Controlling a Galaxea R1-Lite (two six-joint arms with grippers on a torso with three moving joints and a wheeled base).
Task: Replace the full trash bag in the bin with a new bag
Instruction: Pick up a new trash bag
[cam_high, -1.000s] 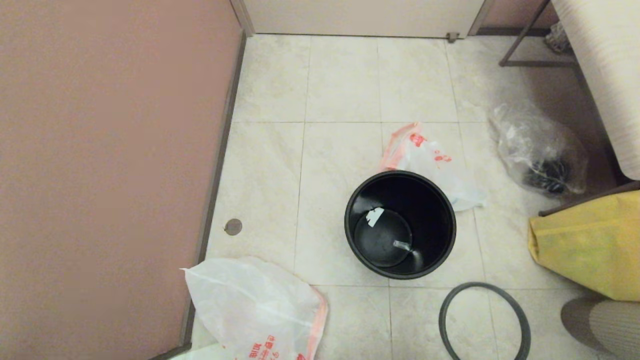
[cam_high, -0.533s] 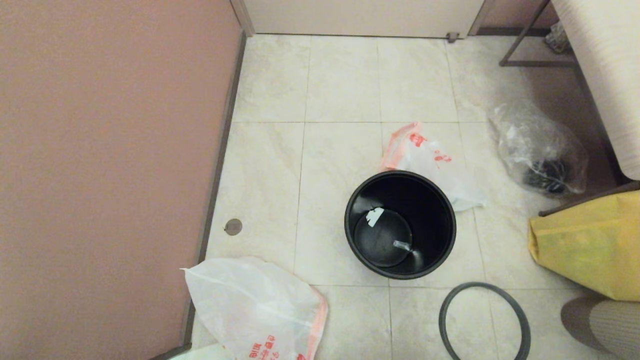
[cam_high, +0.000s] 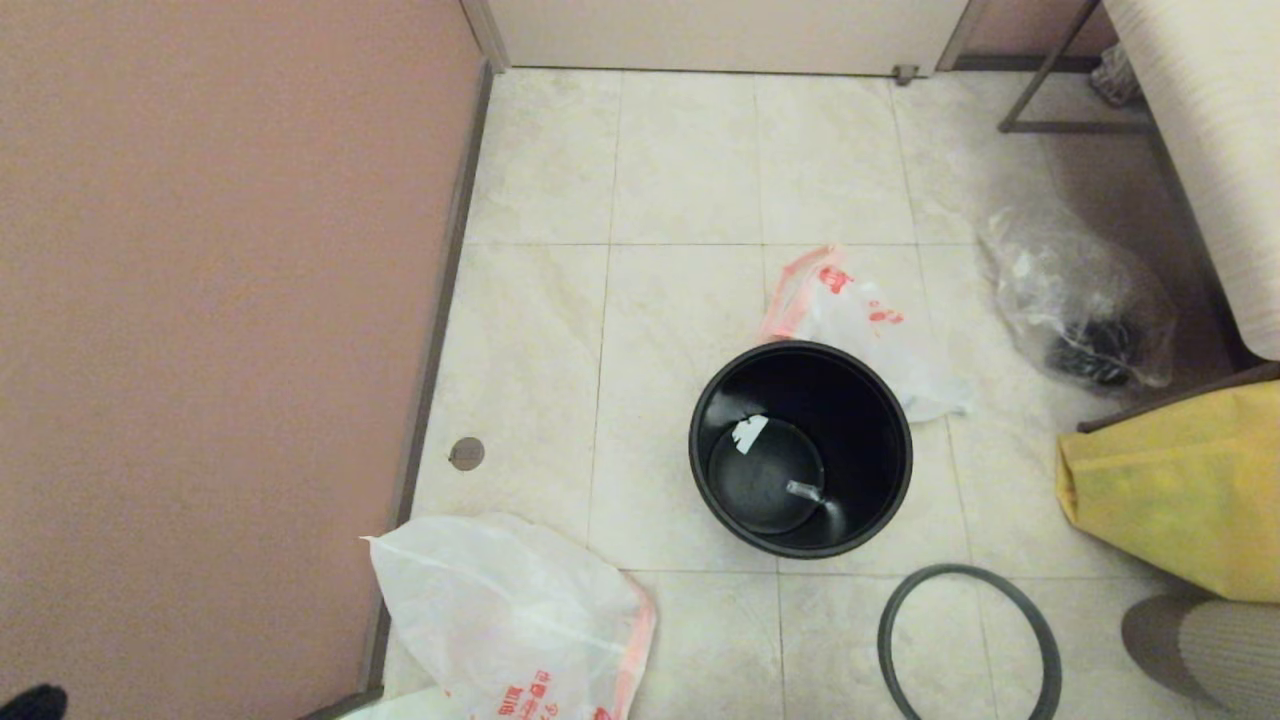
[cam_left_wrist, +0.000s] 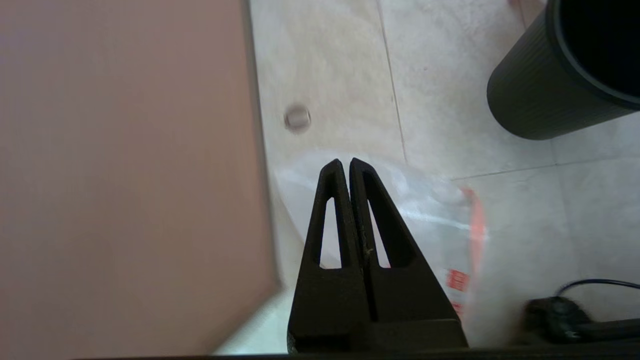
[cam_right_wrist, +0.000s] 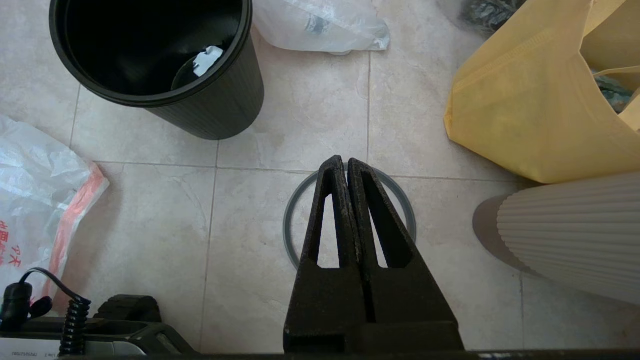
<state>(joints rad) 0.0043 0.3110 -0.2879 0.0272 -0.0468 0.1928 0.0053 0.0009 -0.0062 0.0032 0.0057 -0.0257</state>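
Observation:
The bin (cam_high: 800, 448) stands upright on the tiled floor with no bag in it, only a white scrap at its bottom. Its dark grey hoop (cam_high: 886, 630) lies flat on the floor in front of it. The full trash bag (cam_high: 865, 320) lies just behind the bin. The new bag (cam_high: 500, 610) is crumpled on the floor at the front left, by the wall. My left gripper (cam_left_wrist: 346, 161) hangs shut and empty above the new bag (cam_left_wrist: 435, 215). My right gripper (cam_right_wrist: 346, 159) is shut and empty above the hoop (cam_right_wrist: 287, 227).
A pink-brown wall (cam_high: 220, 330) runs along the left. A clear bag with dark contents (cam_high: 1080, 300) lies at the back right and a yellow bag (cam_high: 1170, 490) at the right. A ribbed beige post (cam_high: 1215, 645) stands at the front right. A floor drain (cam_high: 466, 453) is near the wall.
A dark part of my left arm has come into the head view's bottom-left corner. The bin, bags and hoop have not moved.

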